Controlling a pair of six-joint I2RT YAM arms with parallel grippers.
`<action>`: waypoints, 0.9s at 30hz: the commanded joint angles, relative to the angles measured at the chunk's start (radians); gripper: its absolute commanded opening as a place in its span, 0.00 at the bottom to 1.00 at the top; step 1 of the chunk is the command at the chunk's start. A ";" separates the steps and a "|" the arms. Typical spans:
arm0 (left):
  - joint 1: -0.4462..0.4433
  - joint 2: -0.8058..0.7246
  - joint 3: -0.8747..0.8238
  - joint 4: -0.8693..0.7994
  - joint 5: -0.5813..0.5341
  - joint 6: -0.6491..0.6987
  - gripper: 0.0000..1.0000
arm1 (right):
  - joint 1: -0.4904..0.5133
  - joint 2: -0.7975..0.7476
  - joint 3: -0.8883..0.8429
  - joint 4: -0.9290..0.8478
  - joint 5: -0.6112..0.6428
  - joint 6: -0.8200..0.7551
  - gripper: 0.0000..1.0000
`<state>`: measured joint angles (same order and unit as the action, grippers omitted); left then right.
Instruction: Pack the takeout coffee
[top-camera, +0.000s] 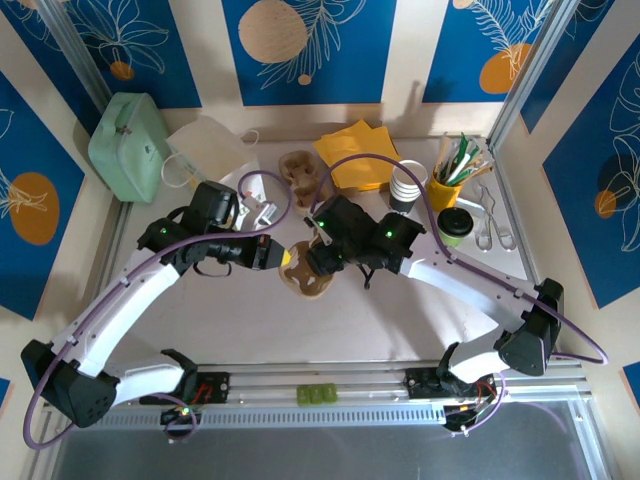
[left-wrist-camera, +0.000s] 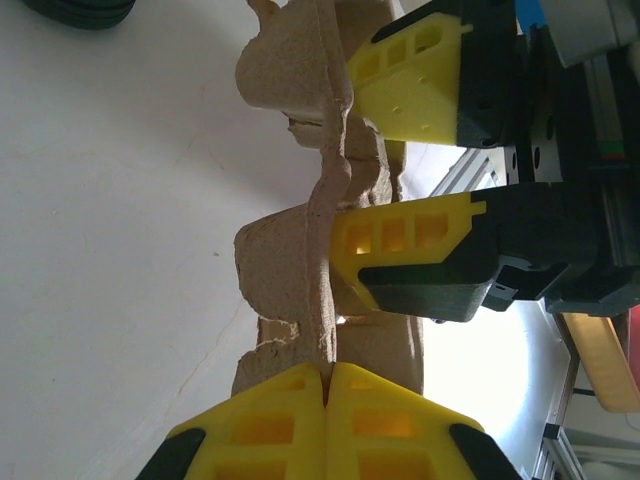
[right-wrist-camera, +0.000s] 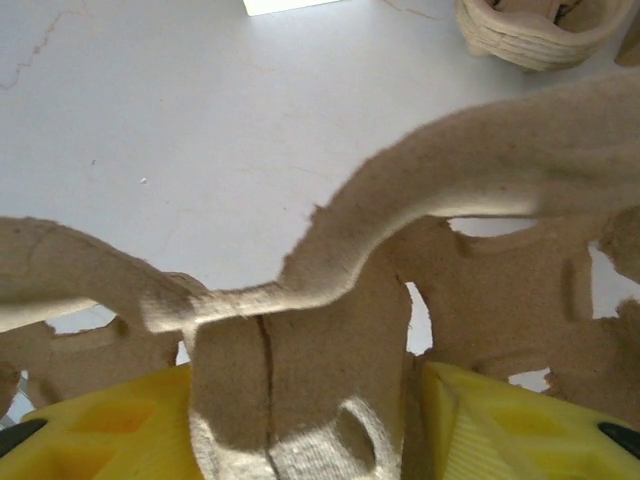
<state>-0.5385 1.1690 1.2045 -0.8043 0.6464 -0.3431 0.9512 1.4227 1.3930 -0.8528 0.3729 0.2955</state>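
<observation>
The takeout coffee (top-camera: 455, 223) stood upright at about 3 o'clock from the pulp carrier (top-camera: 315, 283), nearer the right arm. The left gripper (left-wrist-camera: 325, 385) was clamped on the carrier's rim. The right gripper (right-wrist-camera: 305, 400) had its fingers apart astride a carrier wall, possibly not pinching it.

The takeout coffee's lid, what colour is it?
Black. The takeout coffee shows best in the top external view.

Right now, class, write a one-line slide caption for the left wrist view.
The left gripper pinches the pulp cup carrier by its rim while the right gripper straddles an inner wall.
</observation>
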 joint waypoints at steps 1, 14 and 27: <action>0.009 -0.007 0.017 0.003 0.019 -0.014 0.00 | -0.008 -0.029 -0.028 0.019 -0.038 -0.008 0.54; 0.010 -0.029 -0.002 0.033 0.030 -0.034 0.05 | -0.020 -0.030 -0.028 -0.007 -0.021 0.007 0.44; 0.106 -0.044 0.162 -0.137 -0.445 -0.095 0.72 | -0.032 -0.041 -0.040 -0.051 -0.023 0.017 0.44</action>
<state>-0.4778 1.1473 1.2907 -0.8616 0.4255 -0.3969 0.9264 1.4021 1.3712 -0.8696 0.3550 0.2966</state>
